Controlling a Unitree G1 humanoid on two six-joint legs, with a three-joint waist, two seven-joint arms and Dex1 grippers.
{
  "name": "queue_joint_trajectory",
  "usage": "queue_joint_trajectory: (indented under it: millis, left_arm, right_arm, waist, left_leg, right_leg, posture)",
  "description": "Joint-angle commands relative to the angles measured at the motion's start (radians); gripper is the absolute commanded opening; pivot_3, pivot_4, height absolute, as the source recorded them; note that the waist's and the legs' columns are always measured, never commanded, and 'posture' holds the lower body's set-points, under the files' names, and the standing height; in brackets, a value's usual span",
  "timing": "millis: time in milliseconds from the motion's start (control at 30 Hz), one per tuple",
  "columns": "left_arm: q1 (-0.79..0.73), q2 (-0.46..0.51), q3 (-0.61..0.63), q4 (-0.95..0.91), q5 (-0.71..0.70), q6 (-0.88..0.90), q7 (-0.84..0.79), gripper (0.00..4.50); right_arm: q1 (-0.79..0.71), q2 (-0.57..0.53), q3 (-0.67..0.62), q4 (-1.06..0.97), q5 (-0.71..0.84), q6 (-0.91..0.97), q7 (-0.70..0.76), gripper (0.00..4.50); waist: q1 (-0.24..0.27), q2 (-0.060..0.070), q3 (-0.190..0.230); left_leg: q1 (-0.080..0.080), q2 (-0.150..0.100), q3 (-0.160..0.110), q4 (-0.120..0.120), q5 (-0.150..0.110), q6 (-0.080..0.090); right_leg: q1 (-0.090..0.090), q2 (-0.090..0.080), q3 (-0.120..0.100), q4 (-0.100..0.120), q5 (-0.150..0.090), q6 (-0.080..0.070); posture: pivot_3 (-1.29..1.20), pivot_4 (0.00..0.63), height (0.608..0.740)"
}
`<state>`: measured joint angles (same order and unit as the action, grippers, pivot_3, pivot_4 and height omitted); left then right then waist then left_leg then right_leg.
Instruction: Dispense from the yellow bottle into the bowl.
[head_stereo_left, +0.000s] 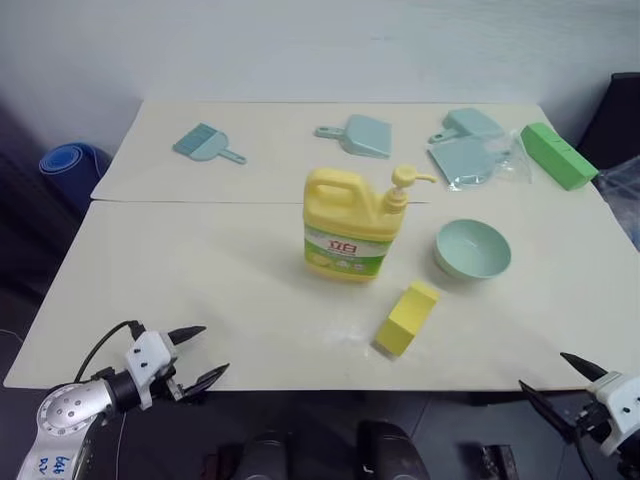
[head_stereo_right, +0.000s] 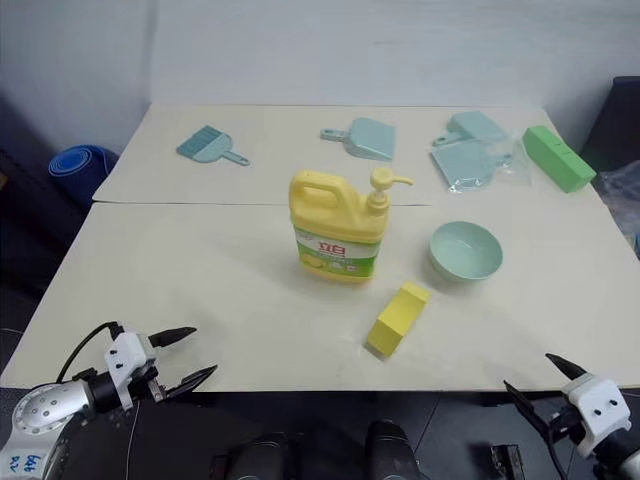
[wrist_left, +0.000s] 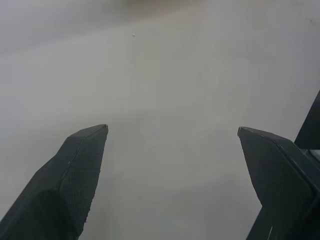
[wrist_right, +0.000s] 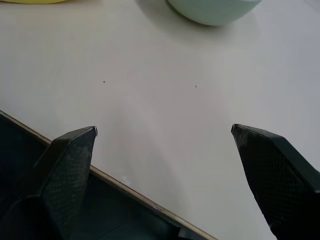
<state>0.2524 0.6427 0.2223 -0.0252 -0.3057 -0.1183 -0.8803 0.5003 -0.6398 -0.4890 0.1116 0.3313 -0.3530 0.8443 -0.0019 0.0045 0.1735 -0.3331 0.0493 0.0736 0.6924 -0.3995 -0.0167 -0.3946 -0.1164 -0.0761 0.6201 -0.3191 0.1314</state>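
Both grippers sit nearest the cam at the table's (head_stereo_left: 200, 290) near edge: left gripper (head_stereo_left: 205, 352) at the left corner, fingers spread wide w/ nothing between them; right gripper (head_stereo_left: 560, 377) at the right corner, fingers also spread wide, empty. Left wrist view: left fingers (wrist_left: 80, 170) apart over bare tabletop. Right wrist view: right fingers (wrist_right: 65, 170) apart over the table edge, bowl rim (wrist_right: 215, 12) ahead.

Table is pale cream, two tops butted w/ a seam across the middle. Yellow bottle (head_stereo_left: 348, 228) stands upright about table centre, just on the near side of the seam, handle to the left, pump spout pointing right toward the bowl (head_stereo_left: 472, 249). Bowl sits right of the bottle, near but apart, upright, looks empty. Small yellow block (head_stereo_left: 406, 318) lies in front, between bottle & bowl, closer to the near edge, touching neither.

Far half: green block (head_stereo_left: 557, 155) at far right; beside it a clear plastic bag (head_stereo_left: 480, 158) w/ teal dustpans; another teal dustpan (head_stereo_left: 358, 135) mid-back; small teal brush (head_stereo_left: 205, 143) at far left. Blue roll (head_stereo_left: 72, 165) on the floor left of the table.
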Motion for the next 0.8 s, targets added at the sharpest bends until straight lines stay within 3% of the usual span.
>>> queue_joint_trajectory:
  millis: [33, 167, 267, 367, 433, 533, 800]
  left_arm:
    - [-0.011, 0.0, 0.014, -0.066, -0.062, 0.056, -0.007, 4.41]
    - [-0.035, 0.02, -0.043, -0.192, -0.121, 0.119, -0.079, 4.41]
    - [-0.082, 0.06, -0.089, -0.302, -0.26, 0.306, -0.143, 4.41]
    - [-0.107, 0.118, -0.182, -0.309, -0.143, 0.229, -0.234, 4.41]
    - [-0.123, 0.098, -0.205, -0.29, -0.124, 0.213, -0.22, 4.41]
    - [-0.141, 0.067, -0.214, -0.266, -0.114, 0.21, -0.195, 4.41]
    - [-0.113, 0.039, -0.241, -0.334, -0.099, 0.244, -0.149, 4.41]
  right_arm:
    - [-0.023, -0.038, -0.037, -0.013, 0.045, -0.012, 0.043, 4.5]
    - [-0.075, -0.151, 0.044, -0.099, 0.059, 0.012, 0.203, 4.5]
    - [-0.168, -0.297, 0.134, -0.175, 0.026, 0.043, 0.327, 4.5]
    - [-0.311, -0.413, 0.239, -0.197, -0.023, 0.077, 0.407, 4.5]
    - [-0.45, -0.461, 0.347, -0.191, -0.092, 0.076, 0.46, 4.5]
    - [-0.638, -0.472, 0.502, -0.145, -0.203, 0.069, 0.53, 4.5]
    - [-1.017, -0.296, 0.721, 0.084, -0.374, -0.088, 0.527, 4.5]
  waist:
    - [0.0, 0.0, 0.0]
    - [0.0, 0.0, 0.0]
    - [0.0, 0.0, 0.0]
    - [0.001, 0.0, 0.0]
    - [0.001, 0.0, 0.0]
    - [0.0, -0.001, 0.001]
    - [-0.002, -0.001, 0.001]
  left_leg:
    - [0.0, 0.0, 0.0, 0.0, 0.0, 0.0]
    - [0.0, 0.0, 0.001, 0.0, 0.0, 0.0]
    - [-0.001, 0.0, 0.0, 0.002, 0.0, 0.0]
    - [-0.001, 0.0, 0.0, 0.004, 0.0, 0.0]
    - [-0.001, 0.0, -0.001, 0.004, 0.0, 0.0]
    - [-0.002, 0.0, -0.001, 0.004, 0.0, 0.0]
    - [-0.003, 0.0, -0.001, 0.007, 0.0, 0.0]
  right_leg:
    - [0.0, 0.0, 0.0, 0.0, 0.0, 0.0]
    - [0.0, 0.0, 0.0, 0.002, 0.0, 0.0]
    - [0.0, 0.0, 0.0, 0.002, 0.0, 0.0]
    - [0.001, 0.0, 0.0, 0.002, 0.0, 0.0]
    - [0.0, 0.001, 0.0, 0.002, 0.0, 0.0]
    - [0.0, 0.001, -0.001, 0.002, 0.0, 0.0]
    - [0.0, 0.001, -0.002, 0.002, 0.0, 0.0]
  posture:
    - [0.0, 0.15, 0.74]
    - [0.0, 0.15, 0.74]
    - [0.0, 0.15, 0.74]
    - [0.0, 0.15, 0.74]
    - [0.0, 0.15, 0.74]
    - [0.0, 0.15, 0.74]
    - [0.0, 0.15, 0.74]
